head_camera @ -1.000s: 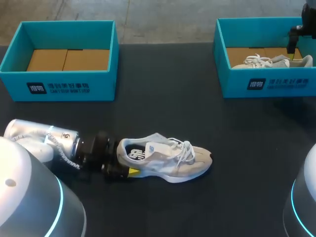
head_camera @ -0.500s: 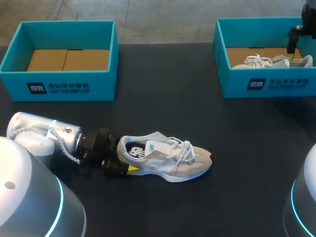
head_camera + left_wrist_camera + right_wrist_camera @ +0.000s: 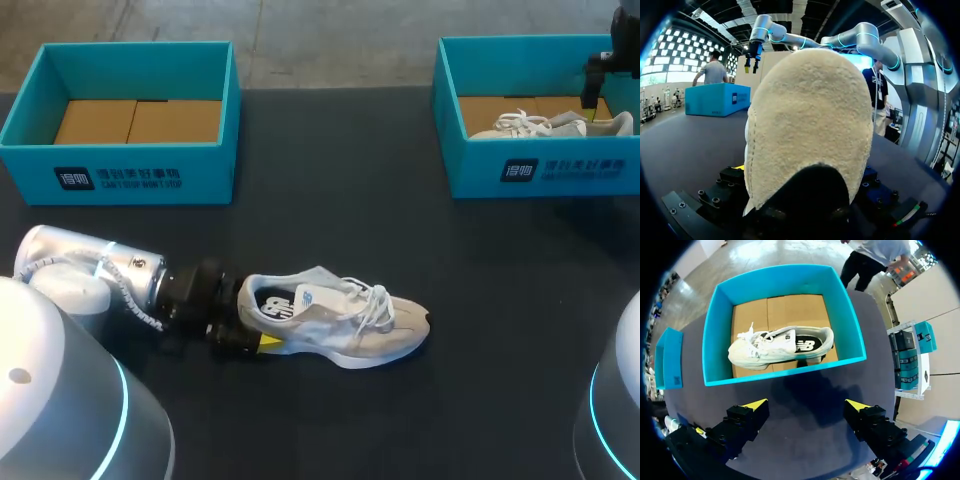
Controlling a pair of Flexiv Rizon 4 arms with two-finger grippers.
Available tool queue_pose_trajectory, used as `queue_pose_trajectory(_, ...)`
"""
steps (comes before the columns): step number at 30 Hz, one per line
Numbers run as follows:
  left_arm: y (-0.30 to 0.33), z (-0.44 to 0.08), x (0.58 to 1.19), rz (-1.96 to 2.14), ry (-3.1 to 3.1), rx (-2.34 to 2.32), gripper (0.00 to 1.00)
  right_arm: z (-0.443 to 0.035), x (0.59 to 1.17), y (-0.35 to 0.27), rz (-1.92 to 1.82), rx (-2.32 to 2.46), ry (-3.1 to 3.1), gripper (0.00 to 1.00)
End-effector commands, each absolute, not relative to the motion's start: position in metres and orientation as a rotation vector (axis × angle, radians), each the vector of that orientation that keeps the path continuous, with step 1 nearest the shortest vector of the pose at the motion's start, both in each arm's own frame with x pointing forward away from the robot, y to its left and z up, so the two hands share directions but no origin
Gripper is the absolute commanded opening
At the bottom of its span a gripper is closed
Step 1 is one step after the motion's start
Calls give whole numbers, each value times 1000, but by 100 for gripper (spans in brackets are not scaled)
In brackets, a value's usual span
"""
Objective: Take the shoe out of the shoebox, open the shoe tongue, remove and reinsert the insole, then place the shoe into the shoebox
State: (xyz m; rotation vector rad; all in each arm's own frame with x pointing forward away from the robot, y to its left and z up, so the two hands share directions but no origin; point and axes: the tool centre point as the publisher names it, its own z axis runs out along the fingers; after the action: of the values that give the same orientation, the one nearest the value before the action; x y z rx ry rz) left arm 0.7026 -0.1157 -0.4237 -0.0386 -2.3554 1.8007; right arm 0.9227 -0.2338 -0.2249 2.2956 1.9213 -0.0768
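Observation:
A pale grey and white shoe (image 3: 340, 322) lies on its sole on the dark table, toe pointing right. My left gripper (image 3: 254, 325) is at its heel, open, one yellow tip showing beside the heel's near side. In the left wrist view the suede heel (image 3: 810, 125) fills the space between the fingers; I cannot see them touching it. My right gripper (image 3: 806, 405) hangs open above the table just in front of the right teal shoebox (image 3: 775, 275), where a second shoe (image 3: 780, 347) lies. In the head view that gripper (image 3: 597, 90) overlaps the right shoebox's (image 3: 545, 170) far right corner.
A second teal shoebox (image 3: 130, 170) with a bare cardboard floor stands at the back left. Dark tabletop stretches between the two boxes and in front of the shoe.
My left forearm has shifted slightly away from the front edge while its gripper stayed at the heel. The shoe and the right arm have not moved.

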Motion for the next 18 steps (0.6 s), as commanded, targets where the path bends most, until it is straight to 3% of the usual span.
queue_pose_trajectory(1,-117,-426,706,1797,-2355,-41,0,-225,922,-234,-76,2296,1920,100)
queue_pose_trajectory(18,-117,-426,706,1797,-2355,-41,0,-192,929,-193,-181,2124,1917,100)
